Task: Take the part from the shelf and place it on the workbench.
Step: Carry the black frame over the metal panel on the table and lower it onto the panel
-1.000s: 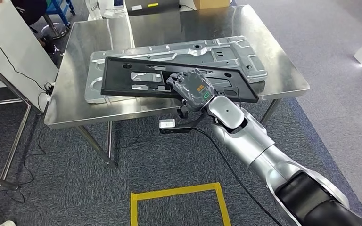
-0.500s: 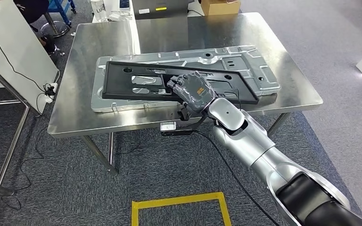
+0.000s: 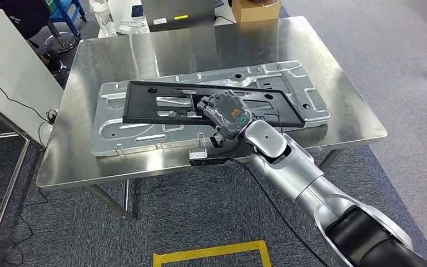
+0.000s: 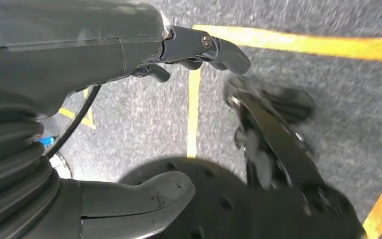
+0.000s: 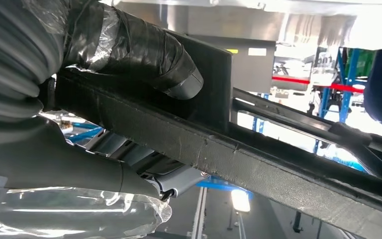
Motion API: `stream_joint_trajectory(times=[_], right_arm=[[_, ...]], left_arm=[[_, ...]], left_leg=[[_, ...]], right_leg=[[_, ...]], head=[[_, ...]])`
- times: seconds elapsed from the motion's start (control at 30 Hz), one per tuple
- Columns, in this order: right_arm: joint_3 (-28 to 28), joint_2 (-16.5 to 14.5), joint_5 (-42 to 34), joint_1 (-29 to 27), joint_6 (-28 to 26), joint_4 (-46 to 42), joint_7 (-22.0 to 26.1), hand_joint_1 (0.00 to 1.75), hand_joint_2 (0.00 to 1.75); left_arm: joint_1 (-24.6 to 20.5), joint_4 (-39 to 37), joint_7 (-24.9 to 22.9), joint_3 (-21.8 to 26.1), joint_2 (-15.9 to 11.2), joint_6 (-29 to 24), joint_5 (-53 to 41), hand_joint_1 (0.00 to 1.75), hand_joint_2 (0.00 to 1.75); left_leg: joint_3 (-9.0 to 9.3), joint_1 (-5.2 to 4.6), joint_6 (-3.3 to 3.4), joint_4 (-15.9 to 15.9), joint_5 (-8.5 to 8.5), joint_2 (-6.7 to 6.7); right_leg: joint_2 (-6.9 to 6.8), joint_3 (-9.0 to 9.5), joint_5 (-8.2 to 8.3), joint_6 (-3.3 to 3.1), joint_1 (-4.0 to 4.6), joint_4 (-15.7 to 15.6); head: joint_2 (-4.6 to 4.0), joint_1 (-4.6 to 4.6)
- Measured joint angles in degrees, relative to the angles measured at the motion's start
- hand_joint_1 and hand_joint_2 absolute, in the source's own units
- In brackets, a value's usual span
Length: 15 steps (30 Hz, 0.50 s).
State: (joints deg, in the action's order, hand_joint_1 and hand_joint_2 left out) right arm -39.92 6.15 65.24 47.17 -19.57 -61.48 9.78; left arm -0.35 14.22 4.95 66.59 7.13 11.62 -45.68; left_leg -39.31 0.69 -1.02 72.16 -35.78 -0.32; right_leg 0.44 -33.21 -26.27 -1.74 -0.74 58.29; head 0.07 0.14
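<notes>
Robot's right hand [image 3: 226,113] grips a black frame part [image 3: 161,104] over the steel workbench [image 3: 105,53].

The long black part is held lengthwise above a silver metal panel [image 3: 123,133] that rests flat on the workbench and spans most of its width. The right hand clasps the part's near long edge toward its right half; in the right wrist view the thumb [image 5: 144,55] and the fingers [image 5: 69,172] close on either side of the black rail [image 5: 258,172]. The left hand [image 4: 94,114] hangs above grey carpet marked with yellow tape [image 4: 298,42], fingers apart and holding nothing. A cardboard box [image 3: 254,9] sits beyond the far edge.
</notes>
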Motion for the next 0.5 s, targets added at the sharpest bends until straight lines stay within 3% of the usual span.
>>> stream_joint_trajectory(times=[0.03, 0.1, 0.13, 0.17, 0.23, 0.33, 0.5], right_arm=[[0.0, 0.0, 0.0, 0.0, 0.0, 0.0, 0.0, 1.75, 1.75], [0.0, -0.1, 0.0, -0.1, 0.0, 0.0, -0.1, 1.75, 1.75], [-0.1, -0.1, 0.0, -0.1, 0.1, 0.0, -0.1, 1.75, 1.75], [-0.1, -0.1, 0.0, -0.2, 0.1, 0.1, 0.0, 1.75, 1.75], [-0.1, -0.2, 0.0, -0.4, 0.1, 0.0, 0.0, 1.75, 1.75], [-0.1, -0.1, 0.0, -0.4, 0.0, 0.0, 0.0, 1.75, 1.75], [-0.1, 0.0, 0.0, -0.5, -0.1, 0.2, 0.0, 1.75, 1.75]], left_arm=[[0.1, 0.0, 0.0, 0.1, 0.0, 0.0, -0.1, 0.0, 1.75], [0.3, 0.0, 0.0, 0.3, 0.0, 0.0, -0.1, 0.0, 1.75], [0.4, 0.1, 0.1, 0.4, 0.0, 0.0, -0.1, 0.0, 1.75], [0.5, 0.1, 0.1, 0.5, 0.0, 0.0, -0.1, 0.0, 1.75], [0.5, 0.1, 0.3, 0.5, 0.0, 0.2, -0.1, 0.0, 1.75], [0.3, 0.2, 0.8, 0.5, 0.1, 0.4, -0.1, 0.0, 1.75], [0.2, 0.5, 1.4, 0.6, 0.2, 0.4, 0.0, 0.0, 1.75]], left_leg=[[0.25, -0.04, 0.3, -3.1, 2.38, -0.01], [0.86, -0.33, 1.1, -10.3, 9.91, -0.04], [0.99, -0.52, 1.44, -12.7, 12.8, -0.06], [0.89, -0.7, 1.7, -13.8, 14.22, -0.07], [1.12, -0.75, 1.73, -14.2, 14.37, -0.08], [1.72, -0.53, 1.35, -15.1, 14.6, -0.21], [1.86, -0.75, 2.05, -15.1, 13.98, -0.43]], right_leg=[[0.01, 0.98, -0.66, 0.08, 0.06, 0.0], [0.12, 2.24, -1.78, 0.39, 0.18, 0.2], [0.24, 2.44, -2.32, 0.69, 0.25, 0.3], [0.36, 2.42, -2.74, 1.03, 0.3, 0.4], [0.48, 2.63, -3.13, 1.48, 0.41, 0.1], [0.39, 3.17, -2.63, 0.74, 0.55, -0.4], [0.21, 3.57, -2.65, 0.7, 0.47, -1.1]], head=[[0.0, 0.01], [0.0, 0.02], [0.0, 0.02], [0.0, 0.02], [0.0, 0.03], [0.0, 0.05], [0.0, 0.07]])
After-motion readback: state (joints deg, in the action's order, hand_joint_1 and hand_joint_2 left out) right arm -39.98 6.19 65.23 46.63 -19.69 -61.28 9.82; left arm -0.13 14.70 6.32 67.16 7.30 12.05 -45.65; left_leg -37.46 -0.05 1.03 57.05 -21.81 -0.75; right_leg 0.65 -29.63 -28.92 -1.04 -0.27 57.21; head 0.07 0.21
